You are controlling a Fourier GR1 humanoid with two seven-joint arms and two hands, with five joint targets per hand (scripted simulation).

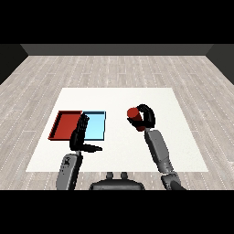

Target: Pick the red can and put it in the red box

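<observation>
Plainly, right hand (147, 118) curls round unlabelled red can (134, 115); left hand (80, 135) spread.

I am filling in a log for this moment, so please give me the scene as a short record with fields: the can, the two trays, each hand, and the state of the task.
can: red can, tilted, held above the table to the right of both trays
right hand: right hand curled round the can
left hand: left hand open, fingers straight, over the border between the trays
red tray: red tray, far left, nothing in it
blue tray: light blue tray, touching the red tray's right side
surface: white table
task state: can picked, not yet in the red tray
</observation>
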